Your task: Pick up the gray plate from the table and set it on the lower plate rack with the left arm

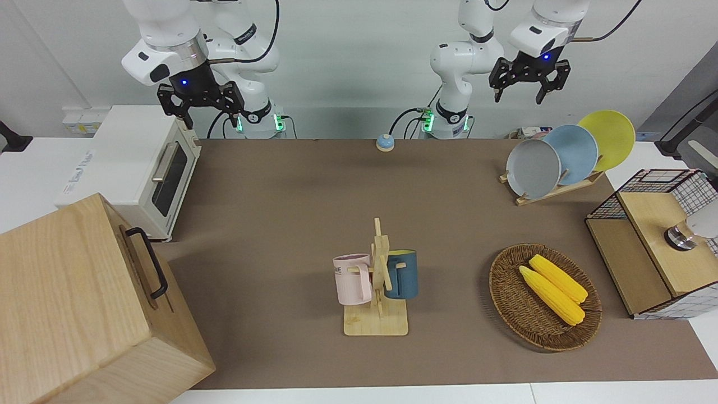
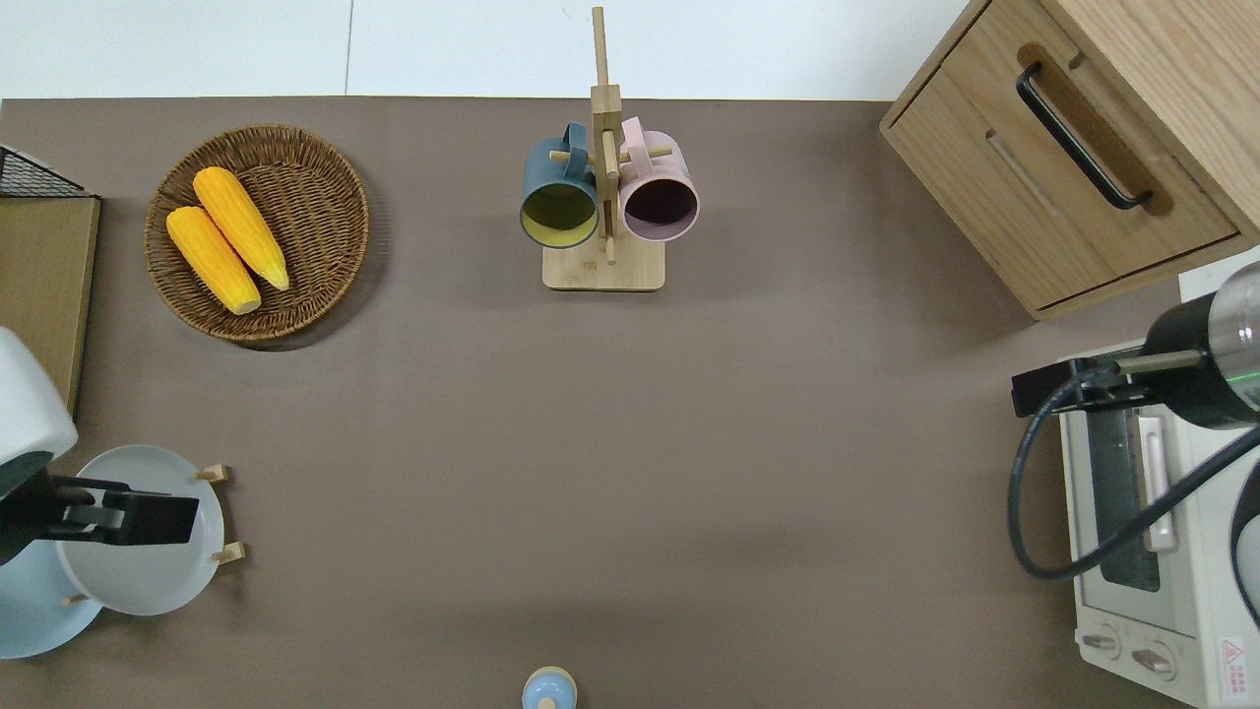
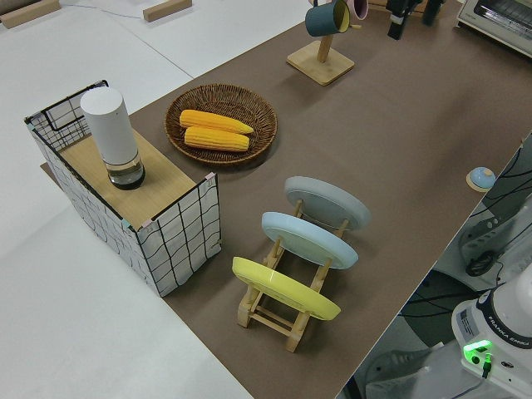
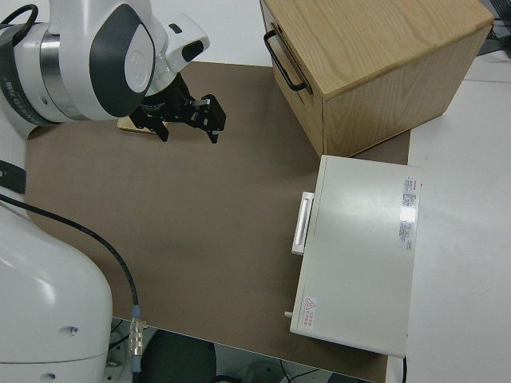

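Three plates stood in the rack (image 1: 552,191); the gray plate (image 1: 533,168) leaned in its lowest slot, so my left fingers (image 1: 529,78) hung spread and empty above it. My right arm was parked.

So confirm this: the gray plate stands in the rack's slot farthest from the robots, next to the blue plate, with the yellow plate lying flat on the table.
One error: the yellow plate stands in the plate rack too, as the left side view shows. The gray plate and blue plate are as stated.
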### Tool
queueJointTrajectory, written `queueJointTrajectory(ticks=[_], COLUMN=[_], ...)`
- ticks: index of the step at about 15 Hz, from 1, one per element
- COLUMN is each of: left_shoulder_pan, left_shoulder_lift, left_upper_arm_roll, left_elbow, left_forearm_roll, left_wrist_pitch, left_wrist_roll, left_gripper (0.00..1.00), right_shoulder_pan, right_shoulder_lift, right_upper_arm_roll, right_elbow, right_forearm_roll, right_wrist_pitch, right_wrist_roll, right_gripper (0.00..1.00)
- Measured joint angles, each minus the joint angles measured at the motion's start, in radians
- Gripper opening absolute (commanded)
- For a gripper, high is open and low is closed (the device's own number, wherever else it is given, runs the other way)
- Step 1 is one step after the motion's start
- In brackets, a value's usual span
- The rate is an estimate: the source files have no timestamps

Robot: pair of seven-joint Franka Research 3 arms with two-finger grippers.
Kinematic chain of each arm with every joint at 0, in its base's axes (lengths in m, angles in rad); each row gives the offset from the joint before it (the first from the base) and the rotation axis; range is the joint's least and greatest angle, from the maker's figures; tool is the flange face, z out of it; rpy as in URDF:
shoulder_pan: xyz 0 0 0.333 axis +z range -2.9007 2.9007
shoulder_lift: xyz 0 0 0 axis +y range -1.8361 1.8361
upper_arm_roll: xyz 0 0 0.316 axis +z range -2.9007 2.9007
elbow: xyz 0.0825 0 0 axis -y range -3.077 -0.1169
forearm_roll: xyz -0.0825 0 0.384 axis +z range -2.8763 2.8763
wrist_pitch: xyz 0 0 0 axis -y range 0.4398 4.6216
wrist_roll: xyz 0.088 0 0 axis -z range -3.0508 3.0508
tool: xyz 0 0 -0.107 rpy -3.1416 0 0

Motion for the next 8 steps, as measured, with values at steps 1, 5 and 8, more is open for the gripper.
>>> queueJointTrajectory(ticks=[1,5,8], left_shoulder_pan=[0.0,-0.002,0.0], left_shoulder_lift=[-0.009,-0.05,-0.067], left_upper_arm_roll=[0.001,-0.001,0.003], left_elbow=[-0.012,-0.096,-0.143], left_forearm_roll=[-0.005,-0.009,-0.009], left_wrist_pitch=[0.02,0.111,0.165], left_wrist_roll=[0.013,0.027,0.061], left_gripper=[1.0,1.0,1.0], right_shoulder_pan=[0.0,0.0,0.0], right_shoulder_lift=[0.0,0.0,0.0], right_upper_arm_roll=[0.0,0.0,0.0], right_elbow=[0.0,0.0,0.0], right_forearm_roll=[0.0,0.0,0.0], right_wrist_pitch=[0.0,0.0,0.0], right_wrist_roll=[0.0,0.0,0.0], right_gripper=[0.987,0.99,0.99])
